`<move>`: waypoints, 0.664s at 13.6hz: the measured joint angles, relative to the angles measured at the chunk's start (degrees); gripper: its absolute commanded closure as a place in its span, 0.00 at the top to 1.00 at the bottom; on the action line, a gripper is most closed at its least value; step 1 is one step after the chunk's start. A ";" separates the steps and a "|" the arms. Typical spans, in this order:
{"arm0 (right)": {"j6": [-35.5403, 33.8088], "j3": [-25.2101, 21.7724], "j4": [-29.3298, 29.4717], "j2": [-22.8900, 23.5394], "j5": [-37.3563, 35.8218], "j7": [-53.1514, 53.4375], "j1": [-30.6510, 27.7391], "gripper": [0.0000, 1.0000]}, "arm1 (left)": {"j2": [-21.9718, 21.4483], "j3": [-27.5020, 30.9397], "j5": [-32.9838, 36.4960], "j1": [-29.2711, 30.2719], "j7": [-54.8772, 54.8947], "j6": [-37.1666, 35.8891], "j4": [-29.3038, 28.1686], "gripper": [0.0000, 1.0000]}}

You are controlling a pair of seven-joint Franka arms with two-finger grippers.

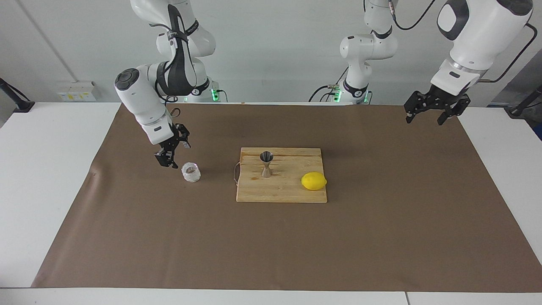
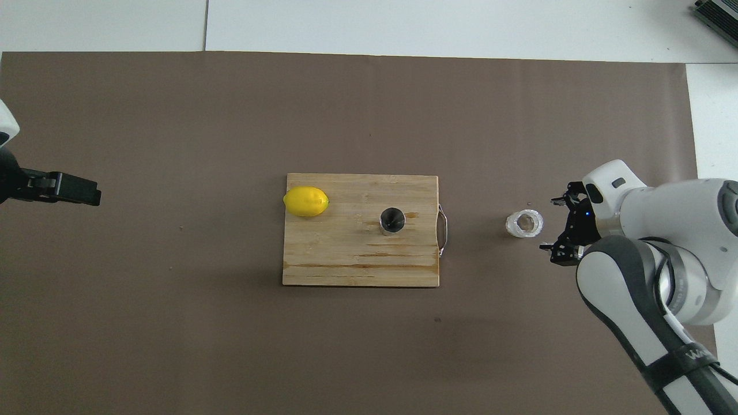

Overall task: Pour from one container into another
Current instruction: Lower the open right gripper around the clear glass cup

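The textured clear glass cup (image 1: pixel 191 172) stands upright on the brown mat, toward the right arm's end of the table; it also shows in the overhead view (image 2: pixel 524 223). My right gripper (image 1: pixel 177 154) (image 2: pixel 554 228) is open and empty, low beside the cup and a little apart from it. The steel jigger (image 1: pixel 266 164) (image 2: pixel 392 221) stands upright on the wooden cutting board (image 1: pixel 279 192) (image 2: pixel 346 262). My left gripper (image 1: pixel 425 117) (image 2: pixel 69 190) is open and empty, waiting raised over the mat at the left arm's end.
A yellow lemon (image 1: pixel 313 181) (image 2: pixel 305 201) lies on the board beside the jigger, toward the left arm's end. The board has a metal handle (image 1: pixel 236 173) on the edge that faces the cup. The brown mat (image 1: pixel 271 254) covers most of the table.
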 measured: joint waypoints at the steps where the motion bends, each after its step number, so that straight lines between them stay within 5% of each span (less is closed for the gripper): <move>1: 0.70 -0.03 -0.23 1.04 2.82 -3.89 -0.80 1.00 | -0.25 -0.02 0.00 -0.01 0.03 -0.62 0.85 1.00; 9: 6.13 -0.14 -4.09 5.08 17.73 -25.22 -2.40 1.00 | -0.51 -0.41 0.00 -0.30 -0.65 -1.87 0.15 1.00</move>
